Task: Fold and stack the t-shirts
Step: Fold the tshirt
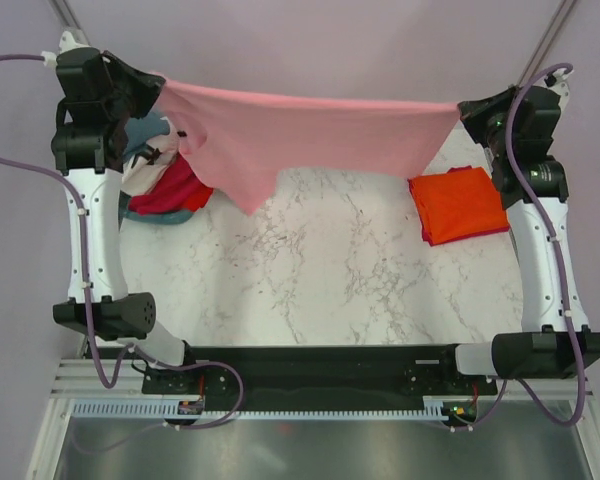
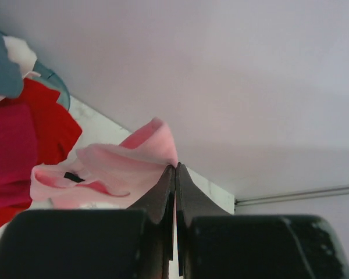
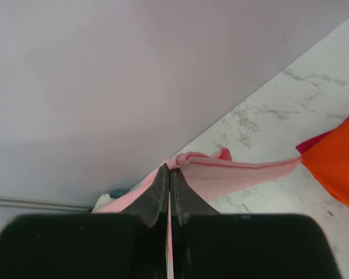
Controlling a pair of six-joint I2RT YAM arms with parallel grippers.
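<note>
The task seemed to be somewhere in its first half. At about 3 o'clock on the counter (image 1: 320, 280) lay the orange t-shirt (image 1: 460, 203), folded into a flat rectangle. Under its edge showed a strip of darker red or magenta cloth (image 3: 320, 139), so one more folded shirt was probably beneath it, though this could not be told for sure. That made a stack of one finished piece, perhaps two.

The pink t-shirt (image 1: 300, 135) was the one in work. It hung in the air along the far side, at 12 o'clock, stretched between the two arms. Its lower part sagged to a point toward 10 o'clock above the marble. The left hand (image 2: 175, 170) had its fingers pressed fully together on one corner of the pink cloth. The right hand (image 3: 168, 170) was closed in the same way on the opposite corner. Both wrist views showed the fabric coming out from between the tips. No fold was made in it yet.

At 9 to 10 o'clock, partly under the left arm, waited the heap (image 1: 165, 185) of unfolded shirts. Red and magenta were in front, with white and teal-grey behind. So the pink one needed laying down, folding and stacking, and after it at least these crumpled ones.
</note>
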